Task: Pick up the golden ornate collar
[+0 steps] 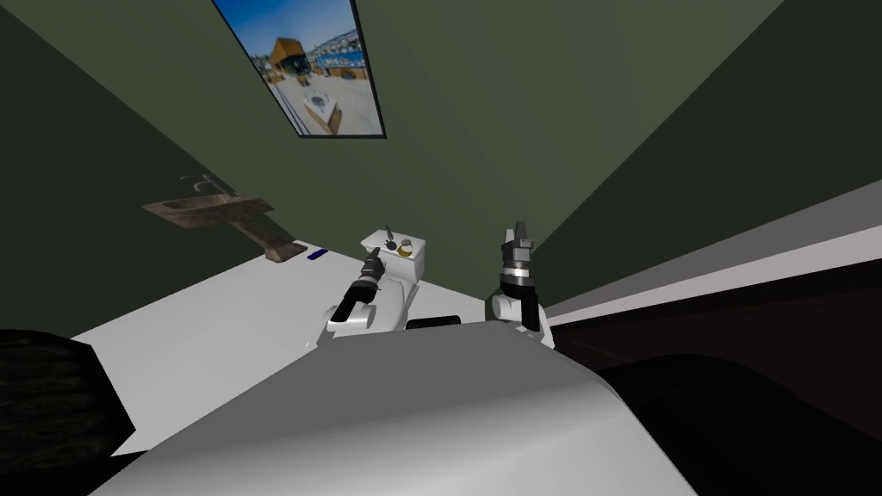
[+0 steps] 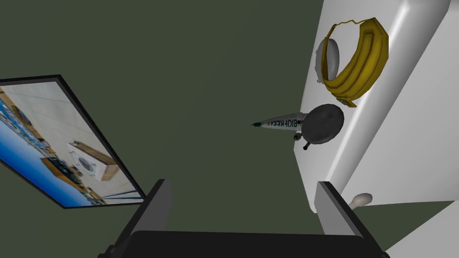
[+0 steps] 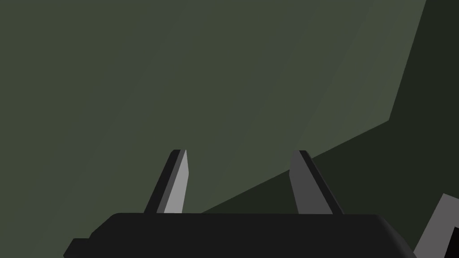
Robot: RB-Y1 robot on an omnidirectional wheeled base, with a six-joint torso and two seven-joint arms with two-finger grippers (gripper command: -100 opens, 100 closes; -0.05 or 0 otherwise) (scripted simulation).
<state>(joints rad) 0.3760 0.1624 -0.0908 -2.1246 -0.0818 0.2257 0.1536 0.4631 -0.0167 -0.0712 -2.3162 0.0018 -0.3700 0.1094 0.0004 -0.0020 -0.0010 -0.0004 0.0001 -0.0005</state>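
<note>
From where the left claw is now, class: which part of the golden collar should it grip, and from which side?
Probably the broad ribbed band of the collar, on the side away from the grey round thing. It lies flat on the white lid, so the open left claw should come from above, one finger inside the ring.

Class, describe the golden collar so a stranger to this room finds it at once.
Find the white toilet tank against the green wall. On top lie a grey oval piece, a dark disc and a lettered tube. The collar is the only gold thing there: a broad ribbed band.
</note>
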